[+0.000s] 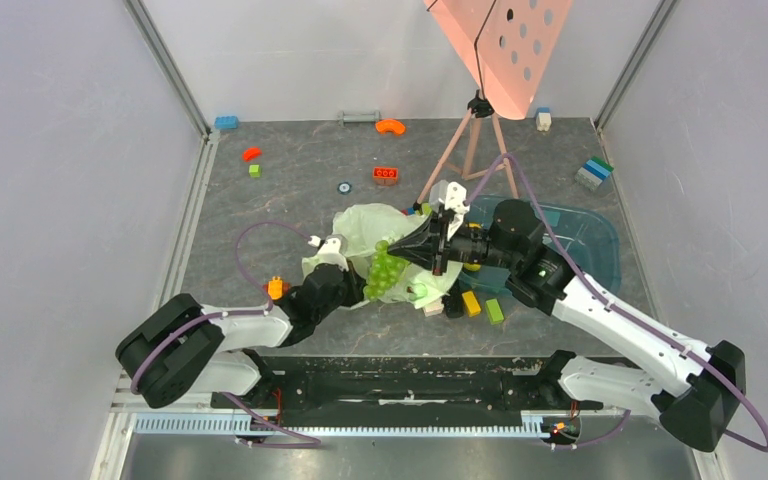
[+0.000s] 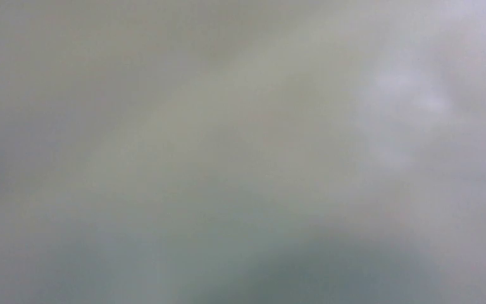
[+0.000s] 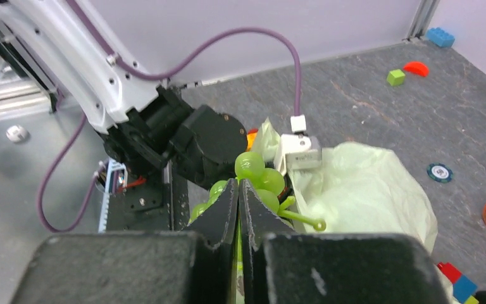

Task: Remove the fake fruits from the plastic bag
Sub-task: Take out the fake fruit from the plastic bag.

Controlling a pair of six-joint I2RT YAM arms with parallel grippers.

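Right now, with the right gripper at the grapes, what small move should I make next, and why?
Probably lift the right gripper a little, up and away from the plastic bag. Its jaws look shut on the green grape cluster, which sits at the bag's opening close to the left arm. The left wrist view shows only blurred plastic, so go slowly.

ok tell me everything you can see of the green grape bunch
The grape bunch is a bumpy cluster of glossy, translucent pale-green balls, plastic-looking, with a thin green stem ending in a knob. It sits against the crinkly plastic bag, between the two arms. The right end effector has its fingers nearly together with green showing between them, seemingly pinching the bunch. Its lower part is hidden behind those fingers.
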